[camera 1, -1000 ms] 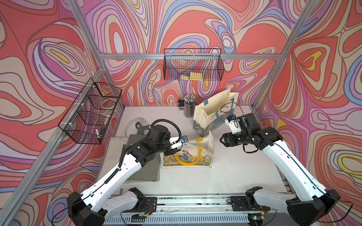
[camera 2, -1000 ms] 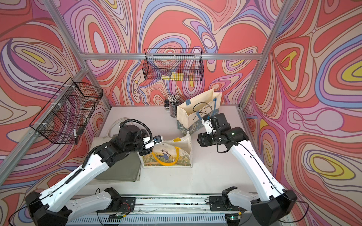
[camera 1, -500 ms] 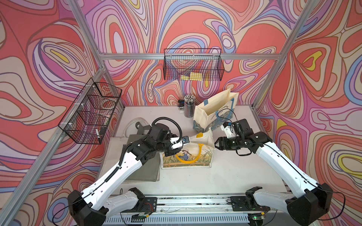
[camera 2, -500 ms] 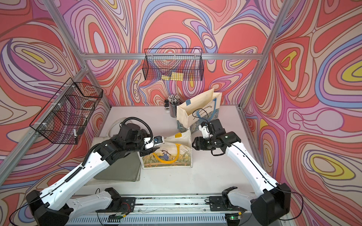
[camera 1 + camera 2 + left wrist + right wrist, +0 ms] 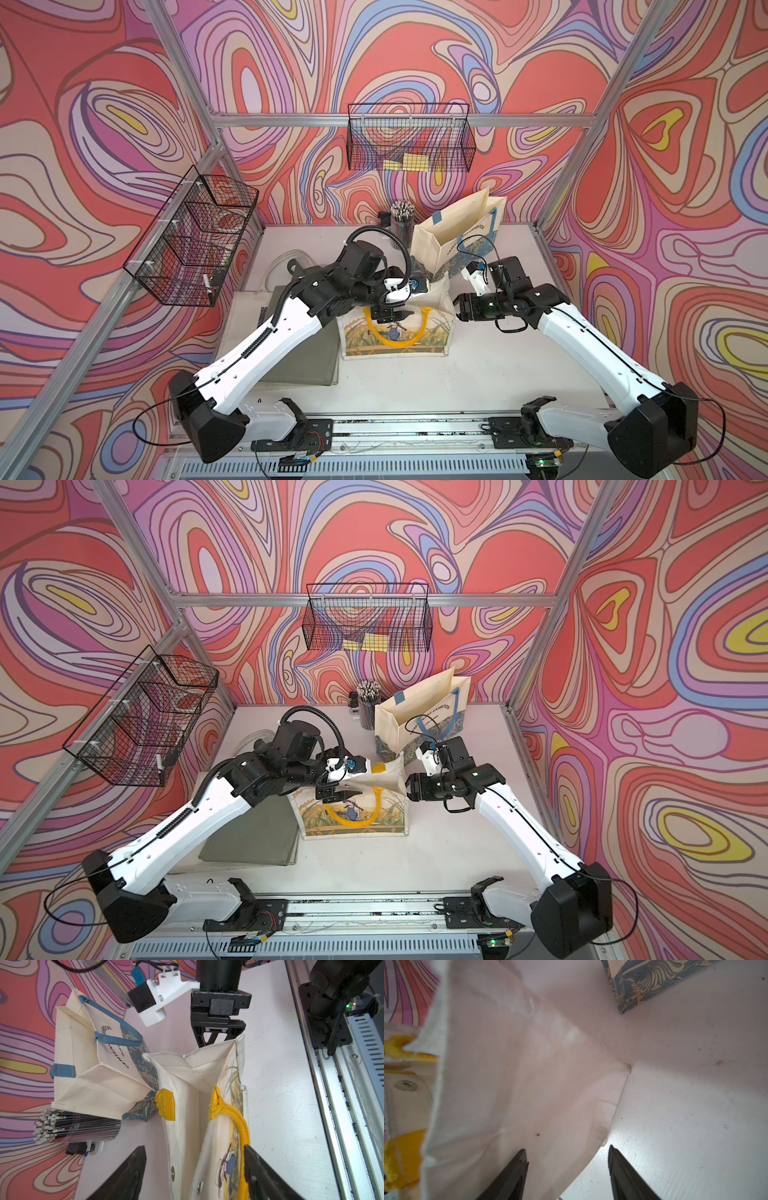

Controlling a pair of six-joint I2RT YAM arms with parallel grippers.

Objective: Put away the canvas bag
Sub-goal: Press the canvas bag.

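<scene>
Two canvas bags are recorded on the table point(image 5: 490, 374). The yellow-handled bag point(image 5: 395, 336), judged to be the task's item, stands upright and open-mouthed near the middle of the table. It is just in front of the blue-handled bag point(image 5: 453, 241), which is toward the back right corner.

No step is judged completed: the bag is neither stowed nor gripped. The left gripper point(image 5: 387, 312) is spread wide over the rim. The right gripper point(image 5: 457, 306) is likewise parted at the bag's right end, closed on nothing. Seizing and stowing are judged outstanding; the intended store cannot be told.

In the left wrist view both walls of the bag point(image 5: 182, 1109) are shown between the left gripper's fingers point(image 5: 133, 1167). The right gripper point(image 5: 212, 1043) is seen there just behind the far end panel's rim, a detail not resolved in either top view.

Only in both top views are a wire basket on the back wall point(image 5: 409, 141), another on the left wall point(image 5: 191, 241) and a folded green cloth point(image 5: 307, 370) by the table's left edge shown.

In the right wrist view the end panel's edge is shown between the parted fingers point(image 5: 512, 1172).
</scene>
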